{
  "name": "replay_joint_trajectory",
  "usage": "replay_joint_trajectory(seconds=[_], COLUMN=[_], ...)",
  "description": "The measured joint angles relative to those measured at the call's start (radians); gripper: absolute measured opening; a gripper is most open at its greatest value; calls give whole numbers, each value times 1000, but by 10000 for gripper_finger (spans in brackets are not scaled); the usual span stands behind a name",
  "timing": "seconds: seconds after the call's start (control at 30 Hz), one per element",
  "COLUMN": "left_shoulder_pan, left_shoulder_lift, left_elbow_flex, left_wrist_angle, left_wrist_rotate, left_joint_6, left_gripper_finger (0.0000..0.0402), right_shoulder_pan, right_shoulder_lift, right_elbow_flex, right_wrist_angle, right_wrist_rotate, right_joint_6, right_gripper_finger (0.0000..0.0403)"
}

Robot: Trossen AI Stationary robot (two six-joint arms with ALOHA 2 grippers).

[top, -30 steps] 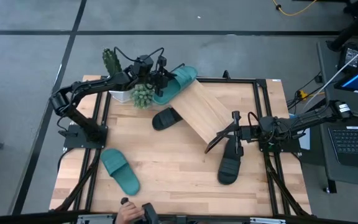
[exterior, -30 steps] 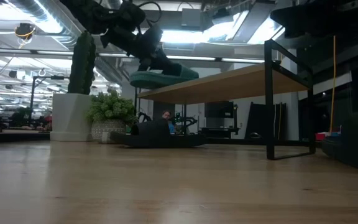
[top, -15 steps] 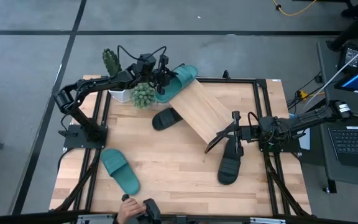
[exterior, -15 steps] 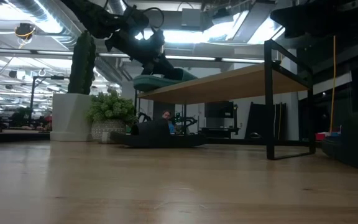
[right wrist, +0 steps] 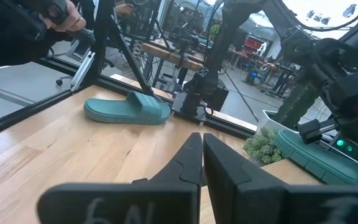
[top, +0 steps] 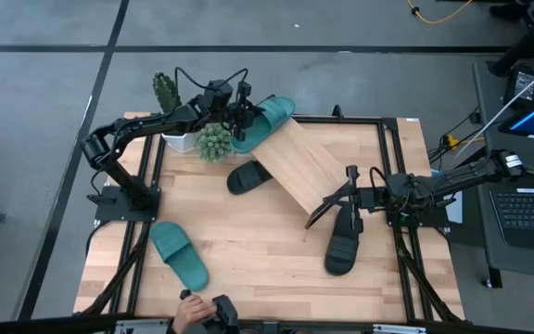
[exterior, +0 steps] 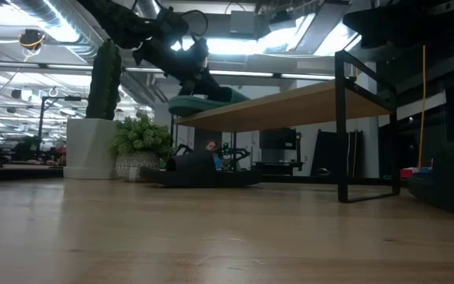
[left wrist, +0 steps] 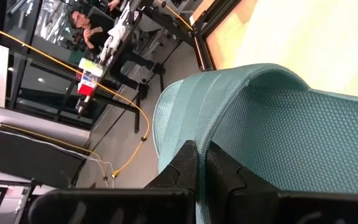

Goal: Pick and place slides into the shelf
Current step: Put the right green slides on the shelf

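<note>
My left gripper is shut on a teal slide at the far end of the shelf, a slanted light-wood board on a black frame. In the low view this slide lies on the board's end. A second teal slide lies sole-down near the table's left front. One black slide lies beside the shelf, another near the shelf's near end. Just above that one, my right gripper hovers shut with nothing in it. My left gripper pinches the teal slide's strap edge between its two fingers. The fingers come at it nearly level from the table's left, slanting a little down. The slide sits roughly level with its underside on the shelf's far end.
A tall cactus in a white pot and a small green plant stand close to my left gripper at the far left. A person's hand holds a dark device at the near edge. A laptop sits off the table's right.
My left gripper has come down slightly with the teal slide, which has settled onto the shelf's far end and then kept still.
</note>
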Motion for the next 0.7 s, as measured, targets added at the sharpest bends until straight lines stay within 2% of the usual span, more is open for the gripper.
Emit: replay_joint_trajectory(seconds=[0.23, 0.47, 0.7], left_shoulder_pan=[1, 1, -1], left_shoulder_lift=[0, -1, -1], left_elbow_flex=[0, 0, 0], left_wrist_angle=[-3, -1, -1], left_wrist_rotate=[-2, -45, -55], left_joint_6=[-10, -86, -87], left_gripper_finger=[3, 43, 54], right_shoulder_pan=[0, 0, 0], right_shoulder_lift=[0, 0, 0], right_elbow_flex=[0, 0, 0], right_wrist_angle=[-1, -5, -6], right_wrist_rotate=[0, 0, 0], right_joint_6=[2, 2, 2], right_gripper_finger=[19, 19, 19])
